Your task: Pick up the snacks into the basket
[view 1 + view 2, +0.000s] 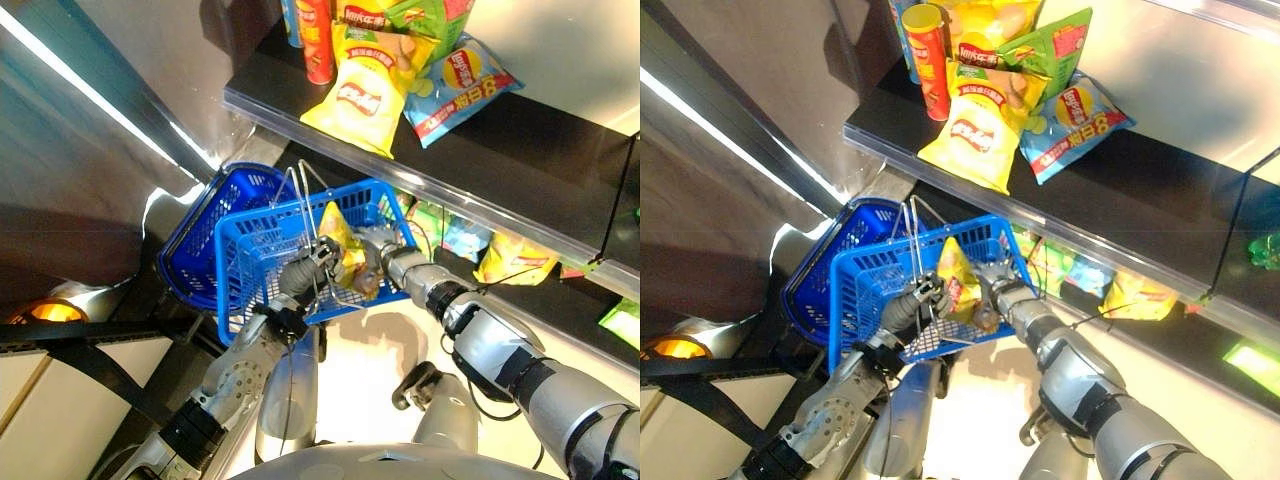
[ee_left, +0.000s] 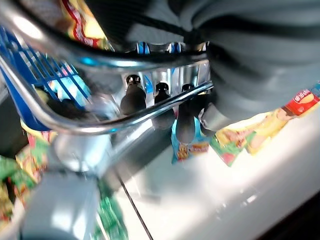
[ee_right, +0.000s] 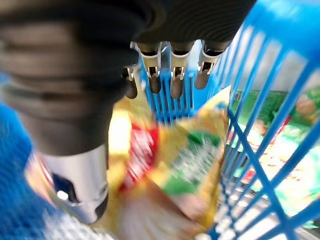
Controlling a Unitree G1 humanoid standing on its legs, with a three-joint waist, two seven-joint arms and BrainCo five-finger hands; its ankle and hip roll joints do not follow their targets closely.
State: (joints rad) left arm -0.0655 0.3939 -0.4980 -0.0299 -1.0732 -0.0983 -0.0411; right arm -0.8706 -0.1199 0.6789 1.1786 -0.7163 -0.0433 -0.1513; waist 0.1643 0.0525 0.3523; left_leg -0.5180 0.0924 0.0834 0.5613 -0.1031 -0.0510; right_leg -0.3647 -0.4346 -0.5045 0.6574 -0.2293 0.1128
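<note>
Left hand (image 1: 303, 272) curls round the basket (image 1: 250, 262) handles; right hand (image 1: 378, 256), fingers spread, sits over a chip bag (image 1: 338, 240) inside.

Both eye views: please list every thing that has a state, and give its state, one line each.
Basket: carried by its metal handles, tilted.
Chip bag: inside the basket, standing on edge.
Left hand: shut on the basket handles.
Right hand: in the basket by the chip bag, fingers straight.
Red can: upright on the shelf.
</note>
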